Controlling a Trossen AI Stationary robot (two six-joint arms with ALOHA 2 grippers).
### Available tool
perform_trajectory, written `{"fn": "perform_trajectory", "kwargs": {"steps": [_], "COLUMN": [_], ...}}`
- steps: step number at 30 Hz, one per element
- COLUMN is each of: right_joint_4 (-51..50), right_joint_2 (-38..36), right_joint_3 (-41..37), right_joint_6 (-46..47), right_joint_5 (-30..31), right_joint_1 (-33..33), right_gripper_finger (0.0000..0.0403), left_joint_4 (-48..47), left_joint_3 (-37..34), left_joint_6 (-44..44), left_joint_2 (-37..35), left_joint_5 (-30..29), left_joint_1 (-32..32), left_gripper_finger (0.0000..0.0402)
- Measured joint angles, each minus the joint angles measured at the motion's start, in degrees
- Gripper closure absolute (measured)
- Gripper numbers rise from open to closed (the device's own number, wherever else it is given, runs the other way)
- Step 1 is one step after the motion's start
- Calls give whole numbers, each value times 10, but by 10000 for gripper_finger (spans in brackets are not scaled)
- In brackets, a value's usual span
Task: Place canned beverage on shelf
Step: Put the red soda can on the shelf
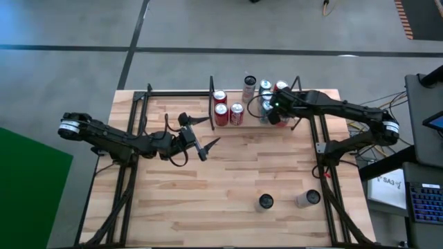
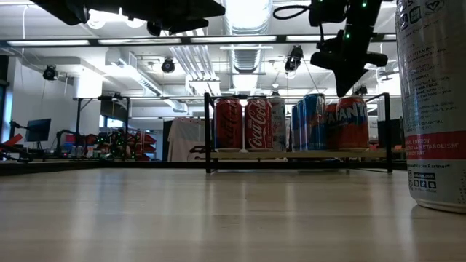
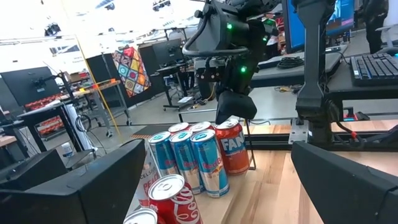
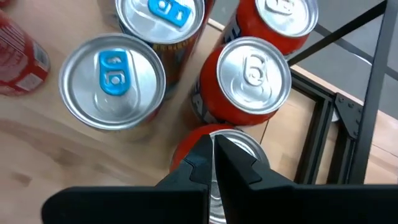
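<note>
A: Looking from above, where is the right gripper (image 1: 271,115)?
B: Over the right end of the shelf (image 1: 257,125) at the far edge of the counter (image 1: 228,187), directly above the cluster of cans there; its own wrist view shows the two fingers (image 4: 200,163) pressed together, gripping nothing, with an orange can (image 4: 254,73) and two blue-tabbed cans (image 4: 112,78) just below them

A: And the shelf itself?
B: Standing on its board are red Coca-Cola cans (image 2: 246,124) at the left end, then a slim white can (image 2: 277,122), blue-and-silver cans (image 2: 309,121) and an orange Fanta can (image 2: 352,124) toward the right; the cans stand upright and close together, some touching

A: Any cans off the shelf?
B: Two, near the front right of the counter; a dark-topped can (image 1: 266,201) stands upright, and a silver can (image 1: 307,199) sits just beside it to the right; I cannot tell whether that one is upright or tipped; a white can (image 2: 435,102) looms close in the low view

A: What about the left gripper (image 1: 199,140)?
B: Hanging above the counter's left-middle, close to the shelf's left end; its fingers (image 1: 210,145) are spread wide and hold nothing
</note>
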Motion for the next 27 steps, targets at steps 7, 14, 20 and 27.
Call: {"fn": "perform_trajectory", "kwargs": {"steps": [7, 14, 20, 27], "right_joint_4": [-1, -4, -7, -7], "right_joint_2": [22, 21, 17, 15], "right_joint_3": [-1, -1, -1, -1], "right_joint_6": [-5, -38, -104, -143], "right_joint_5": [0, -9, -25, -35], "right_joint_1": [1, 1, 1, 1], "right_gripper_finger": [394, 394, 394, 394], "left_joint_4": [-2, -3, -2, -2], "left_joint_3": [0, 0, 0, 0], "left_joint_6": [-1, -1, -1, -2], "left_joint_2": [0, 0, 0, 0], "left_joint_5": [0, 0, 0, 0], "left_joint_1": [0, 0, 0, 0], "left_gripper_finger": [12, 12, 12, 12]}}
